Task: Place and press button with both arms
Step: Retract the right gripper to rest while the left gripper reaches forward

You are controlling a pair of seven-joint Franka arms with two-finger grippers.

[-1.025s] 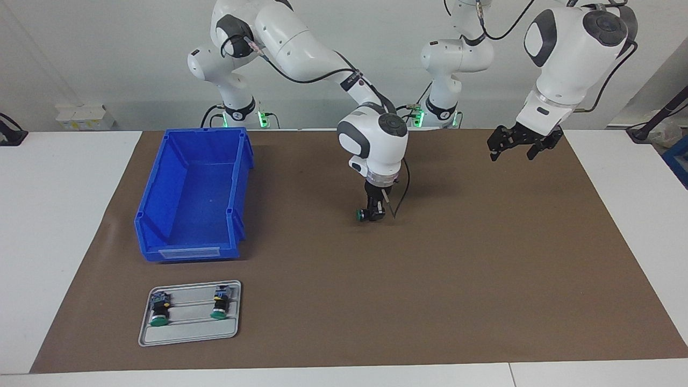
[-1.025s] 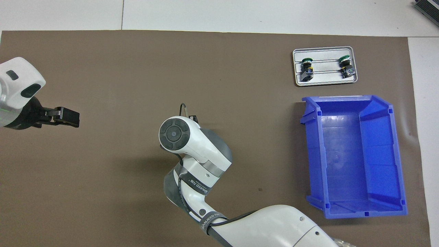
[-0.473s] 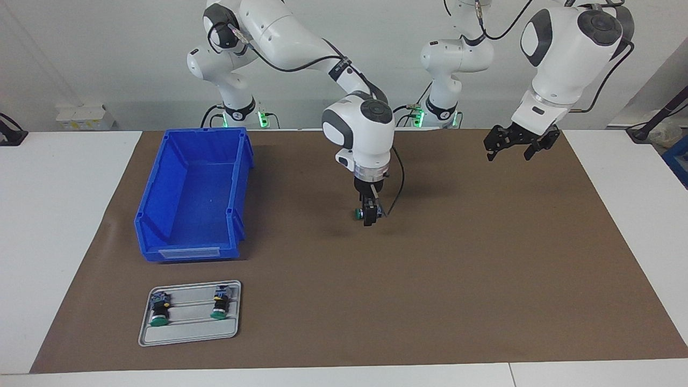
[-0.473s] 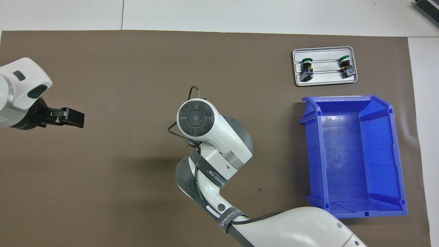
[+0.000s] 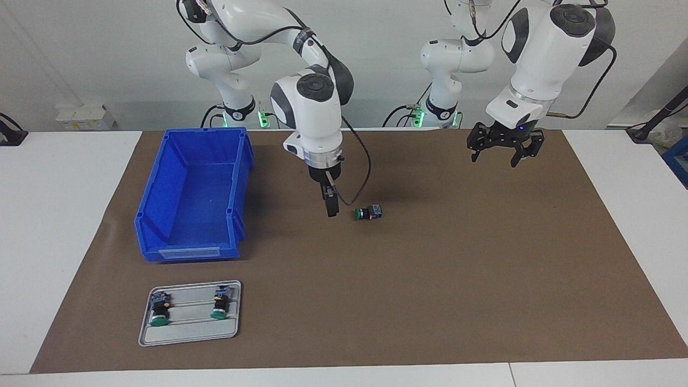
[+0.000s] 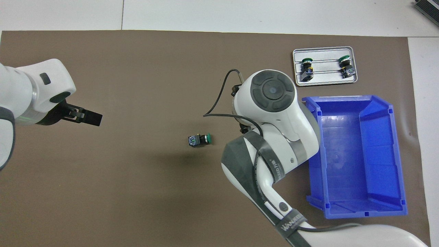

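the button (image 5: 368, 213) lies on its side on the brown mat (image 5: 430, 301), free – right gripper (image 5: 332, 207) empty above the mat beside it; left gripper (image 5: 500, 156) open, raised, well apart

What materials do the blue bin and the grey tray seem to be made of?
Blue bin: probably moulded plastic; even saturated colour, soft sheen, ribbed walls.
Grey tray: plastic or painted metal, unclear; matte light grey, rounded corners, raised ridges.
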